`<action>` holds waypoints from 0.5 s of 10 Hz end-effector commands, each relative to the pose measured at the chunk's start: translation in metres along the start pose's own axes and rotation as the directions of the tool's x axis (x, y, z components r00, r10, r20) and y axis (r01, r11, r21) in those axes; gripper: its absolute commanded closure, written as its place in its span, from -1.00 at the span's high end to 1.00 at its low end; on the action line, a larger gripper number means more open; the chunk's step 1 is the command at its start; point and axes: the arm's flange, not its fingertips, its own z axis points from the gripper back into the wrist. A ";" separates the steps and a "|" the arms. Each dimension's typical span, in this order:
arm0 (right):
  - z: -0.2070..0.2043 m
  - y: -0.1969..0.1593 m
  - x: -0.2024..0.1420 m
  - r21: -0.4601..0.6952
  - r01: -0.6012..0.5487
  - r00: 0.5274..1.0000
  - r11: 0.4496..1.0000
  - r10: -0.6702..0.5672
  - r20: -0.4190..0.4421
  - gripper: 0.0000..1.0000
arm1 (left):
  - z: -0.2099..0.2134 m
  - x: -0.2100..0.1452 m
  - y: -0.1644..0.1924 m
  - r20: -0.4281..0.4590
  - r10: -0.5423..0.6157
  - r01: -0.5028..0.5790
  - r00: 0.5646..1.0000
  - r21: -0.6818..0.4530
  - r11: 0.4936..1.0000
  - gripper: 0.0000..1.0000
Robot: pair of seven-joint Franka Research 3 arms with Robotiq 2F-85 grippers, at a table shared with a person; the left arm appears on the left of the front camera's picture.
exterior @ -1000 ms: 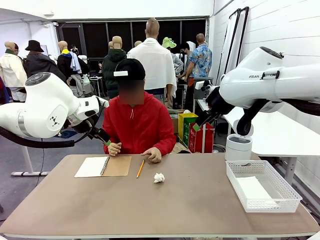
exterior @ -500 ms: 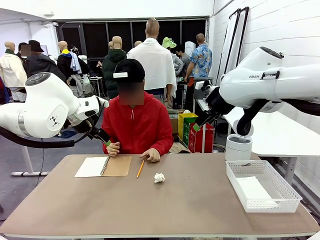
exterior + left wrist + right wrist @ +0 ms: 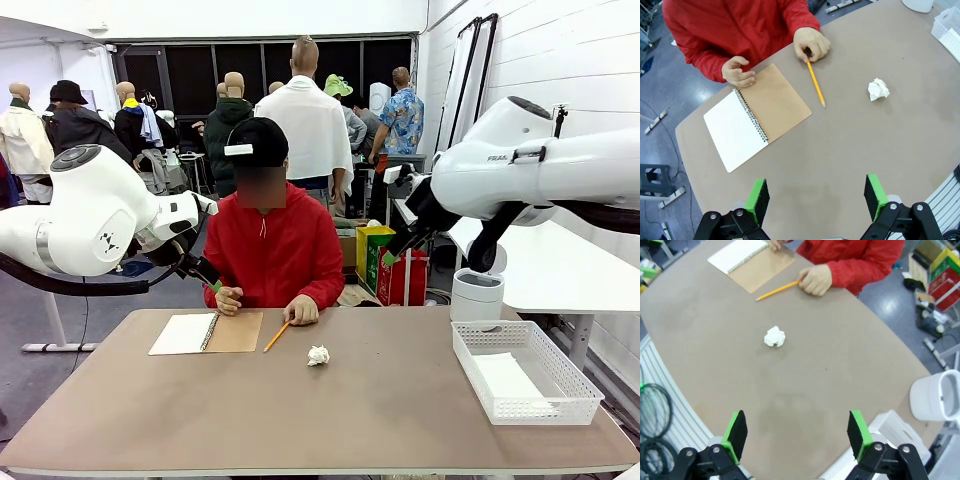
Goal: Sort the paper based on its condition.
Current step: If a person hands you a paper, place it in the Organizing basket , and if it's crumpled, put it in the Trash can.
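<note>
Paper sheet [image 3: 505, 378], smooth, lies in the white basket [image 3: 577, 391] at near right; a crumpled paper ball [image 3: 318, 355] sits mid-table. Above, left gripper [image 3: 816, 197] and right gripper [image 3: 797, 432] hang spread wide, empty. Beyond, a person's hand [image 3: 301, 310] grips a pencil [image 3: 277, 336].

Both arms held high above the table [image 3: 330, 415]. Left arm [image 3: 90, 215] over table's left end, left gripper [image 3: 816, 194] pointing down at table, jaws wide apart, empty. Right arm [image 3: 530, 165] over table's right end, right gripper [image 3: 797, 431] same: spread wide, empty.
</note>
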 end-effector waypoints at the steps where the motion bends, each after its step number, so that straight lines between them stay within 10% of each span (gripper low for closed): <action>1: -0.036 0.000 0.028 -0.025 -0.119 0.992 0.993 0.117 -0.046 1.00 | 0.000 0.000 0.001 0.005 0.001 -0.001 1.000 0.001 1.000 1.00; 5: -0.099 0.015 0.045 0.027 -0.253 0.960 0.967 0.254 -0.113 1.00 | 0.000 0.000 0.001 0.005 0.001 -0.001 1.000 0.001 1.000 1.00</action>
